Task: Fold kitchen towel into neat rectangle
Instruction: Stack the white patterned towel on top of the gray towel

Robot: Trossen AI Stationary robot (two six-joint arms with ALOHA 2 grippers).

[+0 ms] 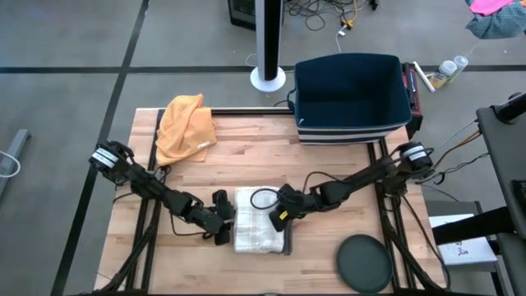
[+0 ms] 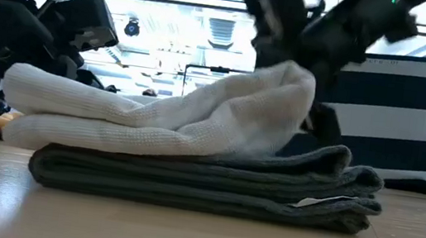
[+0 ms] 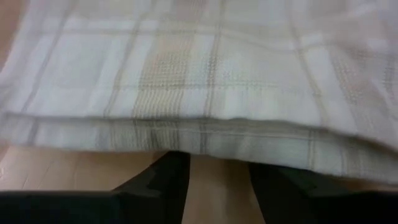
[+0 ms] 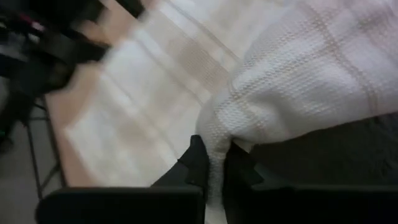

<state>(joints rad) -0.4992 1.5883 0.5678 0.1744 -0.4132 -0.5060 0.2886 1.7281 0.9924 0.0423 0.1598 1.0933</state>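
So from above, the navy bin (image 1: 352,97) behind the white kitchen towel (image 1: 256,223) has nothing visible inside. Towel's a folded plaid waffle-weave on a gray cloth (image 1: 287,243). Low down, its bin-side edge is lifted. Left gripper (image 3: 214,186) is parted just beside the towel, holding nothing; right gripper (image 4: 214,171) is pinched on the edge.

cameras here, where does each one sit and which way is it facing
High view: above the table, looking down at a slant; both arms, left gripper, right gripper, white towel.
Low view: at table-top height, looking level across at the white towel lying on a grey towel; arms enter from above.
Left wrist view: on the left arm, facing the towel's edge; own fingers open.
Right wrist view: on the right arm; its gripper pinches the towel.
Shared: the white towel shows in all four.
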